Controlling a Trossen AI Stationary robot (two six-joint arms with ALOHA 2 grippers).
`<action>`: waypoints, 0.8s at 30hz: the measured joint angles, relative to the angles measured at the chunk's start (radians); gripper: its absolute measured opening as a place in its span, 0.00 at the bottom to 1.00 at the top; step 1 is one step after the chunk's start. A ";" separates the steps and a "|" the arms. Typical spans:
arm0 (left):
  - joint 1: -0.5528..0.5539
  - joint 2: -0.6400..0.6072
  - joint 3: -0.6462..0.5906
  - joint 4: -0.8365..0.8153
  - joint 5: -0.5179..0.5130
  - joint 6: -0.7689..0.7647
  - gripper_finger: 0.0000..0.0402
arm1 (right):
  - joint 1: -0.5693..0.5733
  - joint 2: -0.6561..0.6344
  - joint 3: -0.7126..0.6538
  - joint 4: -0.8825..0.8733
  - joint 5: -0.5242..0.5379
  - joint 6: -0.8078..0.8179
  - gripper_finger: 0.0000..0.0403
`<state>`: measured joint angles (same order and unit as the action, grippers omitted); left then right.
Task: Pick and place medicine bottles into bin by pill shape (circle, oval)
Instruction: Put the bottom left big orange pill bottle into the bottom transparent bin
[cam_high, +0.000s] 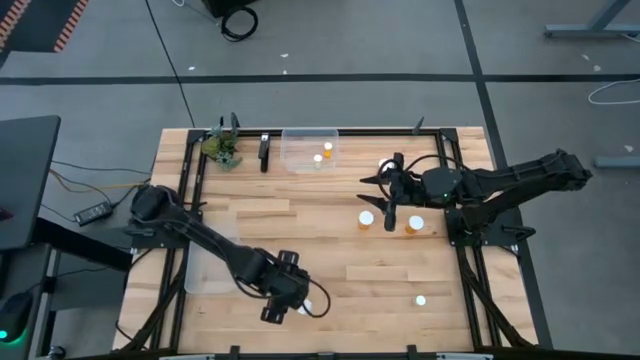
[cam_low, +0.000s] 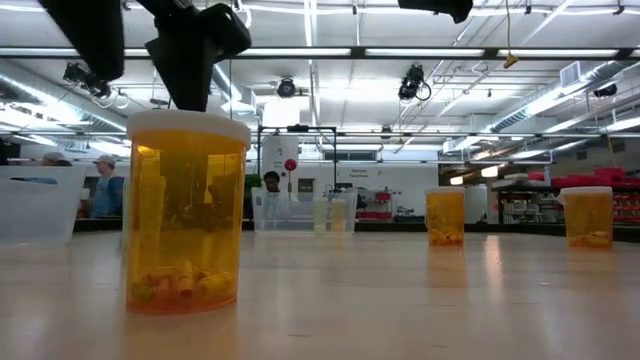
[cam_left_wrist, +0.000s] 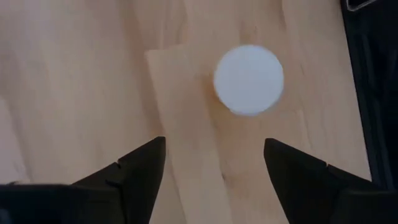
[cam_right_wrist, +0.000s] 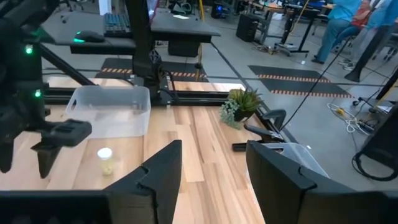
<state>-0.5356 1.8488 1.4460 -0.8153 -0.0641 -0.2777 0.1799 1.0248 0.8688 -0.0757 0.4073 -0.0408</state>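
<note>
L gripper (cam_left_wrist: 211, 165) open above 1 bottle (cam_left_wrist: 249, 79); R gripper (cam_right_wrist: 211, 168) open, empty; 2 bins (cam_high: 309, 148).

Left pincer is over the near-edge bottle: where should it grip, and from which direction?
Come straight down and close on the white cap or just under it. The bottle stands upright, and the open left pincer hangs just off its cap, so shift over it first.
</note>
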 joint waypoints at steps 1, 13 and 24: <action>-0.007 0.012 0.006 -0.006 0.002 0.001 0.70 | 0.000 0.000 0.000 0.001 -0.006 0.001 0.46; -0.054 0.159 0.105 -0.023 -0.073 0.031 0.70 | 0.029 0.000 0.000 0.005 -0.020 0.015 0.46; -0.050 0.164 0.106 0.091 -0.082 0.001 0.70 | 0.059 0.000 0.000 0.029 -0.015 0.015 0.46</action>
<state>-0.5860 2.0132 1.5520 -0.7240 -0.1460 -0.2768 0.2390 1.0248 0.8692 -0.0467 0.3927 -0.0257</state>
